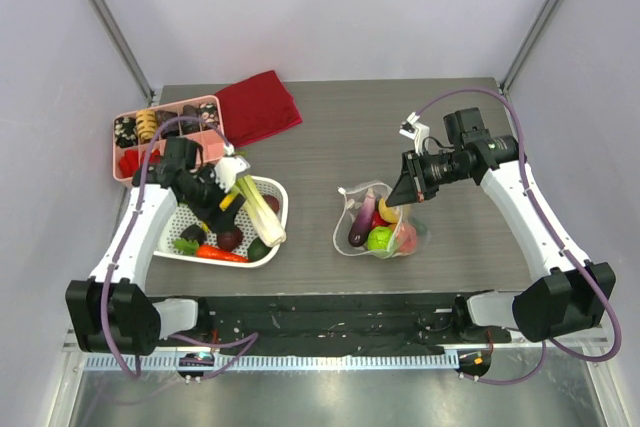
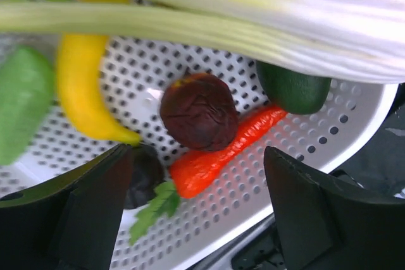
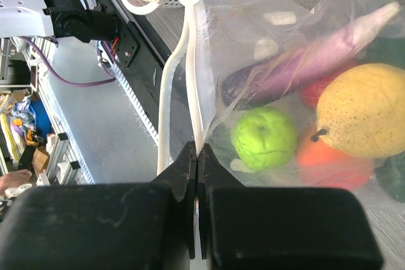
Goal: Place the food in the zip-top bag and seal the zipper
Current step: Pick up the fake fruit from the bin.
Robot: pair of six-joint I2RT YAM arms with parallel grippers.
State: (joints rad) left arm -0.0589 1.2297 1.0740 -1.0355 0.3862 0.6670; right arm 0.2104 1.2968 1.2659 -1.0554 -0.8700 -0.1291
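Your right pincer (image 3: 197,148) is fully closed on the zipper (image 3: 193,74), pinching the strip near one end and holding that side of the bag (image 3: 240,4) up. The bag sits on the counter (image 1: 330,137) in front of the right arm, well apart from the basket (image 2: 354,131). It is already part filled, with an eggplant (image 3: 304,61) and a green apple (image 3: 264,137) among the pieces inside.

Your left pincer (image 2: 197,162) is spread wide and holds nothing. It hovers over the basket, with a carrot (image 2: 221,150) and a dark round fruit (image 2: 199,110) below the gap. A banana (image 2: 82,86) lies to one side and the leek (image 2: 253,4) lies across the top.

Expect the bag to behave like thin, limp film. It will likely sag and fold shut wherever you don't support it. The zipper is probably its stiffest part, so keep your grip there rather than on the wall.

The toy food looks light, smooth and firm, so a modest squeeze should do. Round pieces may squirt out, so close across their widest part. Take the carrot and banana across the middle of their length. The leek is long and may tip or catch the mouth, so grip it near the centre and feed it in end first.
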